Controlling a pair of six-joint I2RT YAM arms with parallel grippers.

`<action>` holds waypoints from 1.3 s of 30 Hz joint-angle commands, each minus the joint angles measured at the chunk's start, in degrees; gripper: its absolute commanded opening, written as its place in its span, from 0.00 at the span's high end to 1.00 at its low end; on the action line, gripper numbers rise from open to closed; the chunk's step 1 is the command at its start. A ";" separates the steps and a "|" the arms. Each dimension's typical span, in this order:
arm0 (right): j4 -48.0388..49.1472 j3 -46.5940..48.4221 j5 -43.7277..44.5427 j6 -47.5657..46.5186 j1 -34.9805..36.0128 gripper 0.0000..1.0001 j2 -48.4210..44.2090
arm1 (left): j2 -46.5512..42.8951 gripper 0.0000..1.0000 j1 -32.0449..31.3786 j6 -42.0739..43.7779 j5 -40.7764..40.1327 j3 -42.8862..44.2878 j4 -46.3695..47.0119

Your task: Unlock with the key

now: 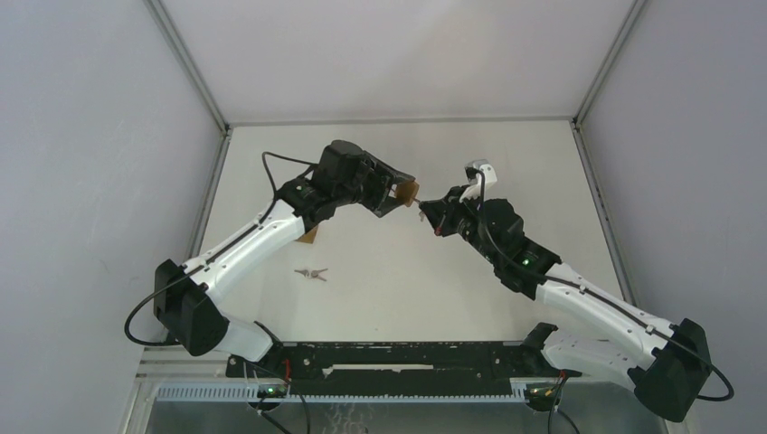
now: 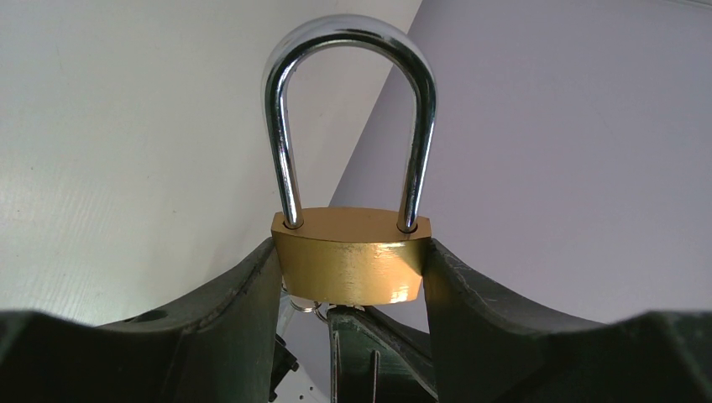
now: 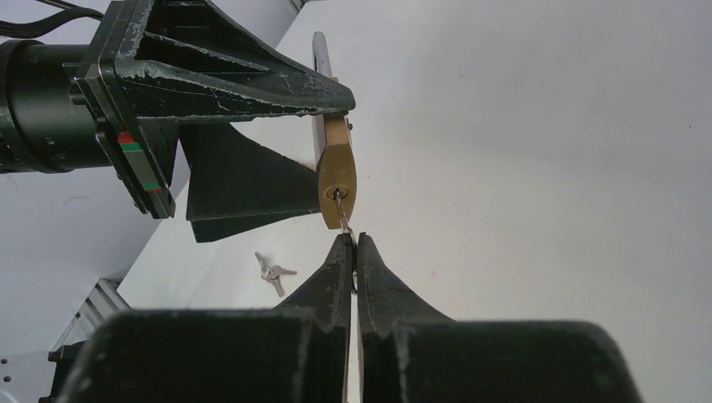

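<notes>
A brass padlock [image 2: 351, 264] is held in the air above a white table [image 1: 380, 298], between two robot arms that meet at it. Its steel shackle [image 2: 350, 101] points back toward the left wrist, and both legs sit in the body, so it looks locked.

The left gripper [image 1: 396, 190] has its jaws about half open, one pressed against each narrow side of the brass body. This grip probably serves to brace the padlock against twisting and leave its keyhole end exposed.

A key [image 3: 341, 210] sticks out of that keyhole end, its blade inside the lock. On the far side of the padlock from the left arm, the right gripper [image 3: 353, 243] is pinched almost fully closed on the key's outer end and lined up with the blade, apparently so a wrist roll can turn it.

Well below the padlock, toward the arm bases, a small bunch of spare keys [image 1: 310, 273] lies on the table, untouched.
</notes>
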 commanded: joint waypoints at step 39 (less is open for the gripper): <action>5.48 4.93 -5.47 -2.55 -1.88 1.00 2.87 | -4.23 1.00 -2.22 -0.71 4.89 -1.62 5.93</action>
